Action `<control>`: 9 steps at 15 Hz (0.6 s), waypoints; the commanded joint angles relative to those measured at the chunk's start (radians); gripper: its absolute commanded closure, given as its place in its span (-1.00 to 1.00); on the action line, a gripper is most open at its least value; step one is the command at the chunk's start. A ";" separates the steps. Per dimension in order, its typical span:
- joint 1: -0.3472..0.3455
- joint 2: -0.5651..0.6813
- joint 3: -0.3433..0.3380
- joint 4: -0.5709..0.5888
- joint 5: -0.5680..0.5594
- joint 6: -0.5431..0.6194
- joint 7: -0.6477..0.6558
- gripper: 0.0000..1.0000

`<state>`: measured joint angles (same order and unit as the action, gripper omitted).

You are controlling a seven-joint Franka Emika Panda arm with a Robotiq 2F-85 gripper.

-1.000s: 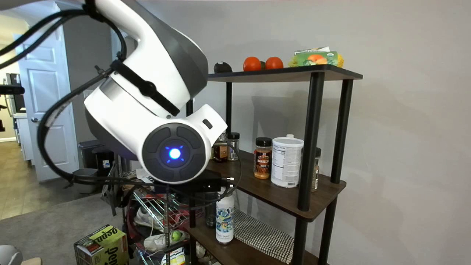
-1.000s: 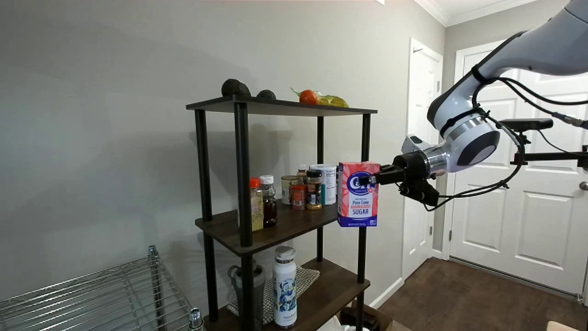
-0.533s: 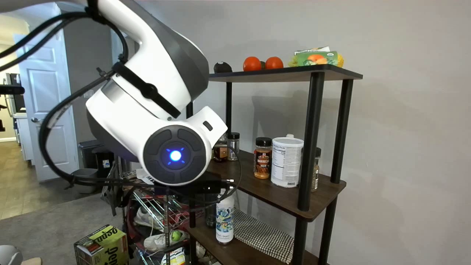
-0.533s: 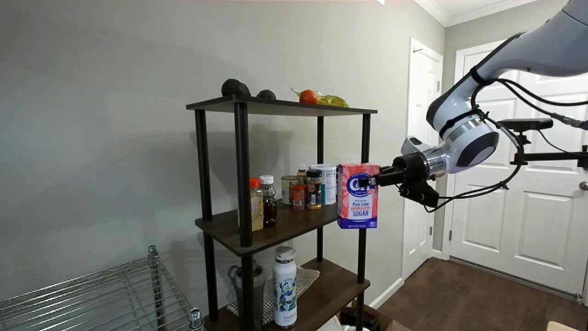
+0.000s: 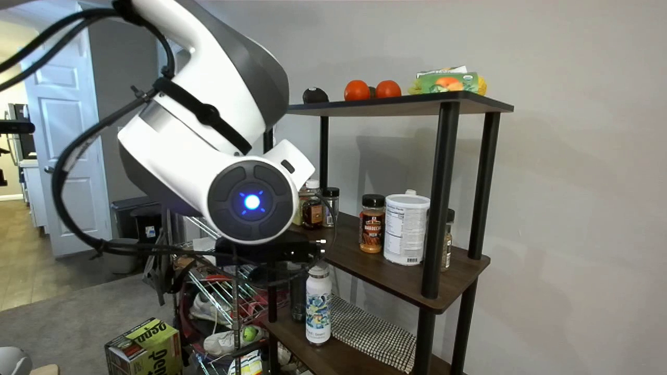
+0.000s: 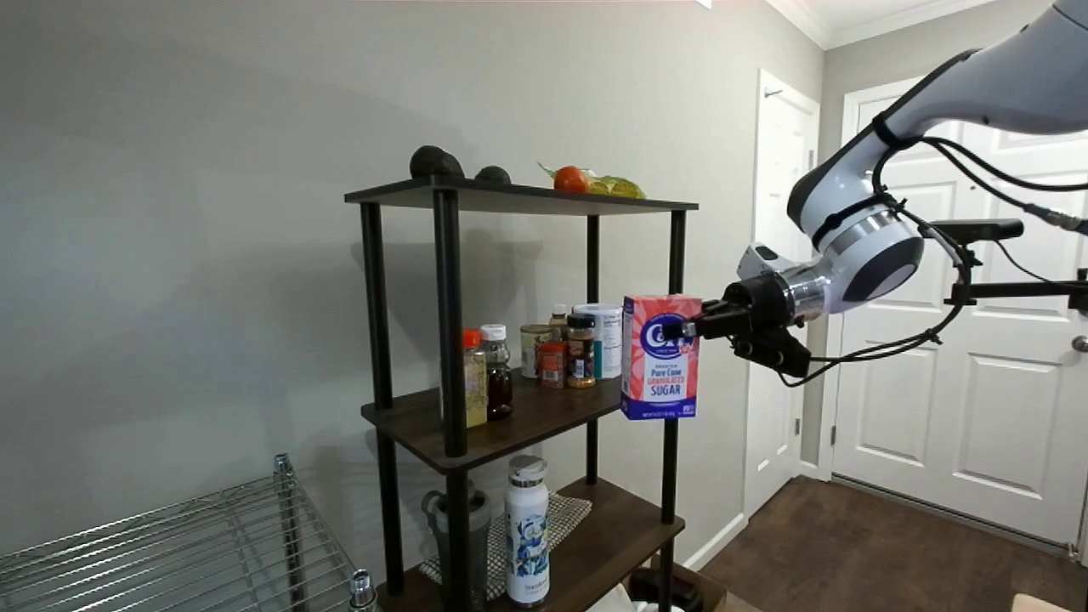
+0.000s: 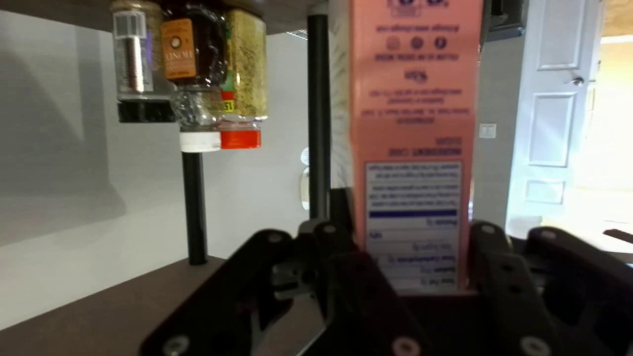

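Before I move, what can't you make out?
In an exterior view, the robot arm hides the granulated sugar box and both fingers.
In an exterior view, a shelf post covers part of the gray handled tumbler.
In the wrist view, the upper edge cuts off the box's base; its nutrition panel is blurred.
In both exterior views, print on the white canister is too small.
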<state>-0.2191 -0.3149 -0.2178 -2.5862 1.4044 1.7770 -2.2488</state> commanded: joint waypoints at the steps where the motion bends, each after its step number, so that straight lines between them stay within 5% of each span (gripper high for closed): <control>1: -0.017 -0.169 0.007 -0.044 -0.070 -0.097 0.042 0.71; 9: -0.020 -0.309 0.011 -0.017 -0.104 -0.230 0.058 0.71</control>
<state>-0.2199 -0.5650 -0.2158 -2.6021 1.3008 1.5874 -2.2080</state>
